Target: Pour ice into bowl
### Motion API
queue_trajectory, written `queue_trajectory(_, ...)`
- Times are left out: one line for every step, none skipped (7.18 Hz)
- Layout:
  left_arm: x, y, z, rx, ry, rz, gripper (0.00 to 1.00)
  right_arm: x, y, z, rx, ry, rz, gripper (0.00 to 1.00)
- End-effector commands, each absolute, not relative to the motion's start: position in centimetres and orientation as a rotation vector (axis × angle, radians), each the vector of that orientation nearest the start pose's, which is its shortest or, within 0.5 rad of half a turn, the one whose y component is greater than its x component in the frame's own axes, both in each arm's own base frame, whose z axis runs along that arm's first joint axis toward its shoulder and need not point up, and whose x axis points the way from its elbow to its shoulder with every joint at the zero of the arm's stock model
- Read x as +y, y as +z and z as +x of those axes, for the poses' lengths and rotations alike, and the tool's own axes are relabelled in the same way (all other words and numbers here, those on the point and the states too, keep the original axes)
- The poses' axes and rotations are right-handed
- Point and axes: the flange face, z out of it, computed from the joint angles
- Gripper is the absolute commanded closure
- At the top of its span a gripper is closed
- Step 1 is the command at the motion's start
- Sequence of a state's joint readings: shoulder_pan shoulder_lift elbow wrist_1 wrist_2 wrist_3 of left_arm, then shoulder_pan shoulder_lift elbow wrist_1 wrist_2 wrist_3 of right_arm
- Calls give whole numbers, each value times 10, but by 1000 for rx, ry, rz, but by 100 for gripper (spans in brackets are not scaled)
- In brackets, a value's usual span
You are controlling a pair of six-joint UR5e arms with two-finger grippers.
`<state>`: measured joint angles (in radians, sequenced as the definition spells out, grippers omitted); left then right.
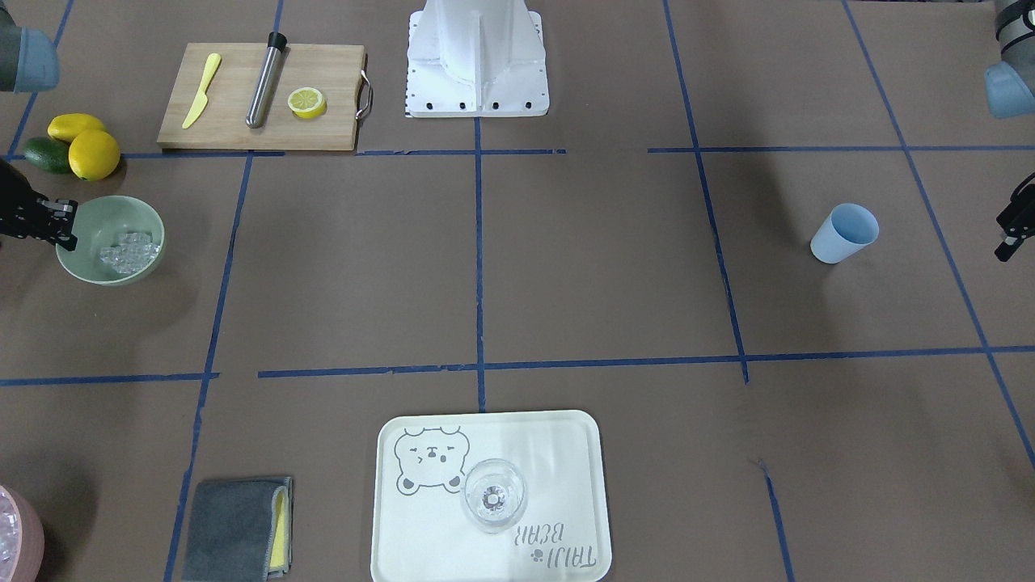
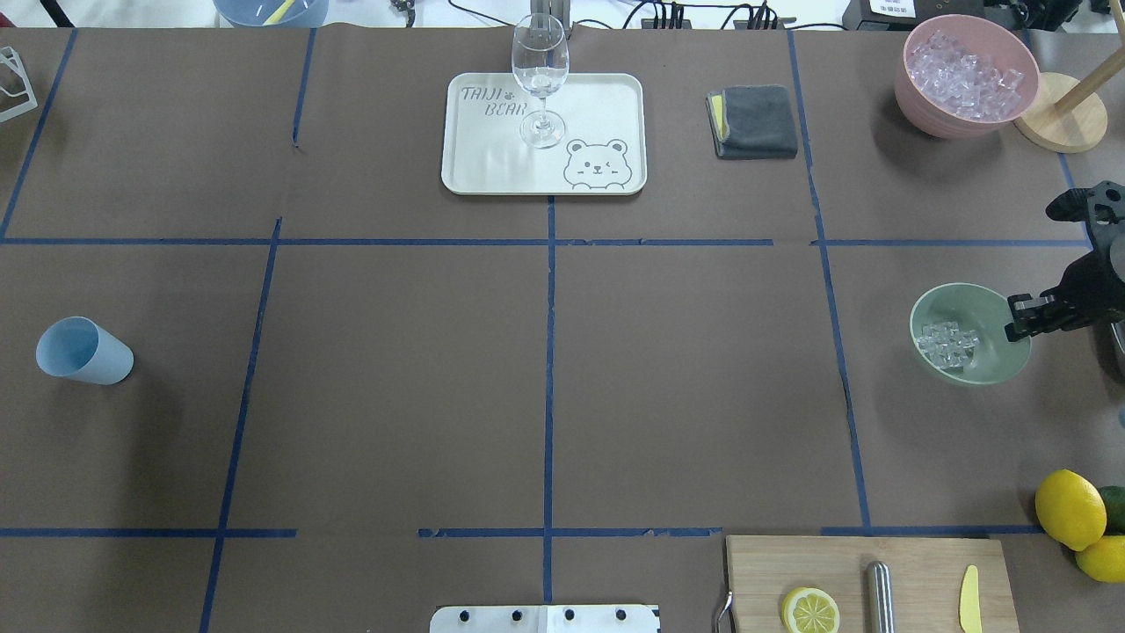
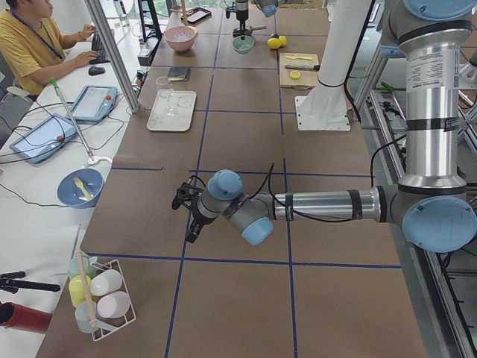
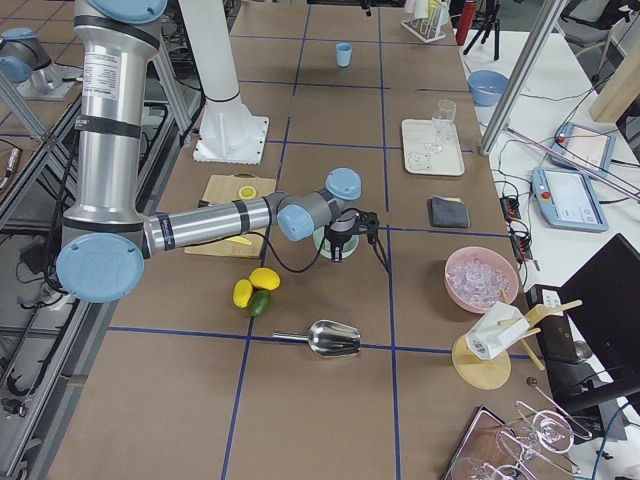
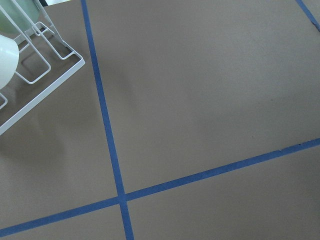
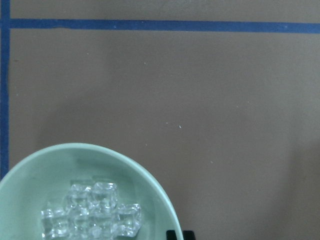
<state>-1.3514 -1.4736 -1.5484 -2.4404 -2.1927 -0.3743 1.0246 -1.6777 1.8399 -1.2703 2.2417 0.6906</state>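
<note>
Broadly, tabletop: brown sheet crossed by blue tape lines, carrying everything below.
cutting board: well beyond the right tool toward the robot's base, bearing a yellow knife, a steel rod and a lemon half.
tray: far from both tools at the operators' edge, with an upright clear glass standing on it.
pink container: past the right tool on the operators' side, heaped with icy lumps.
bowl: directly at the right tool, its rim between the tool's tips.
right tool: clenched on the bowl's rim; its wrist view shows two dark tips nearly meeting there.
left tool: released, fingers spread, grasping nothing, hanging above bare tabletop.
whole lemons: on the robot's side of the right tool, apart from it.
blue cup: upright, near the left tool but apart from it.
ice: small clear cubes piled inside the bowl, on the side away from the right tool.
</note>
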Motion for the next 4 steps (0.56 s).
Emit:
queue_trajectory(-482,624,29,764,84,524,0,-448,547,-192,-806,-22,-27,100)
queue_trajectory(-482,624,29,764,85,525,0,-450,549,-194,-808,-23,-35,100)
queue_trajectory(-481,624,29,764,84,524,0,-450,552,-195,-807,-25,-42,92)
queue_trajectory(-481,622,28,764,84,528,0,-455,552,-200,-808,-26,-45,72)
